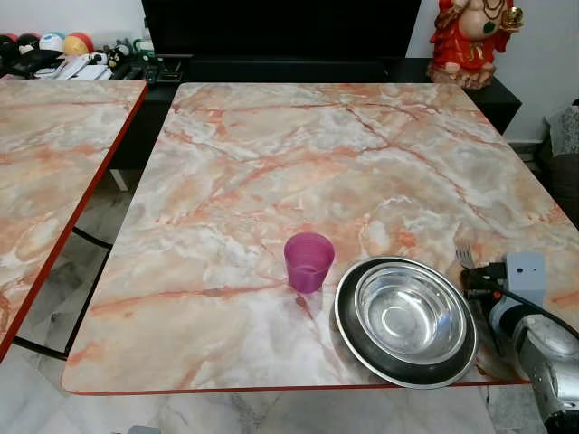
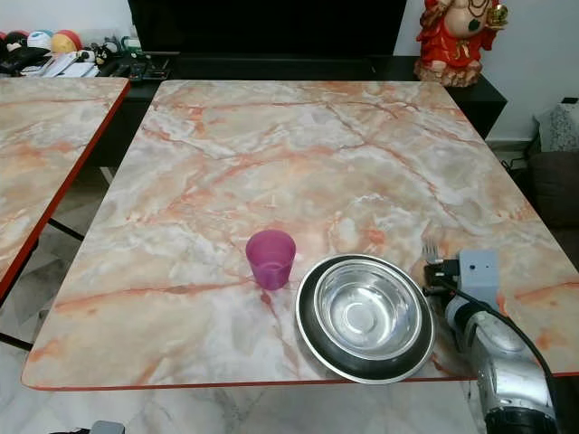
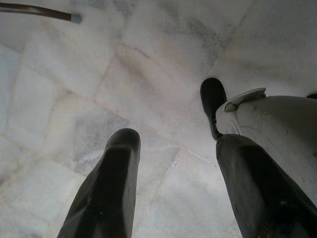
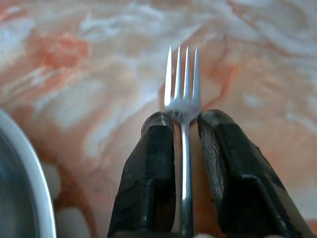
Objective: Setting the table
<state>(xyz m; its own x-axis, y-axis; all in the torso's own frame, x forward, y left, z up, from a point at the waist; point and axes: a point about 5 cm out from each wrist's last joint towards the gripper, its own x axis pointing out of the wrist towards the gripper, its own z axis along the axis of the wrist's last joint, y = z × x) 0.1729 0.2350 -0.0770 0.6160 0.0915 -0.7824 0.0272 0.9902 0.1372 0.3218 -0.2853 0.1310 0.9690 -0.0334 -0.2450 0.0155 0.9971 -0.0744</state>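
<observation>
Marble-patterned in pink, orange and white, the desk [image 1: 298,163] with its thin red edge takes up most of the head views, and a second desk [image 1: 45,154] of the same pattern stands to the robot's left with a gap of pale tiled floor [image 1: 109,217] between them. Beyond the far edge runs a dark low cabinet [image 1: 289,68] with a red and gold figurine [image 1: 470,36] at its right end and a clutter of small items [image 1: 63,54] at its left. Near the front right of the desk sits a dark round plate [image 1: 348,330] with a shiny steel bowl [image 1: 409,314] resting inside it. Just to the left of the plate, close but apart from it, a translucent purple cup [image 1: 308,261] stands upright. To the right of the plate the right tool [image 4: 184,121] reaches in low over the desk at the end of its silver arm, its two black fingers [image 4: 148,168] closed to a narrow gap and standing either side of the neck of a metal fork [image 4: 182,84], whose tines point away over the marble, just beside the plate's rim. The left tool [image 3: 171,146] hangs over the pale tiled floor with its fingers spread wide apart and nothing between them, beside a grey-white part of the robot's body [image 3: 277,124].
</observation>
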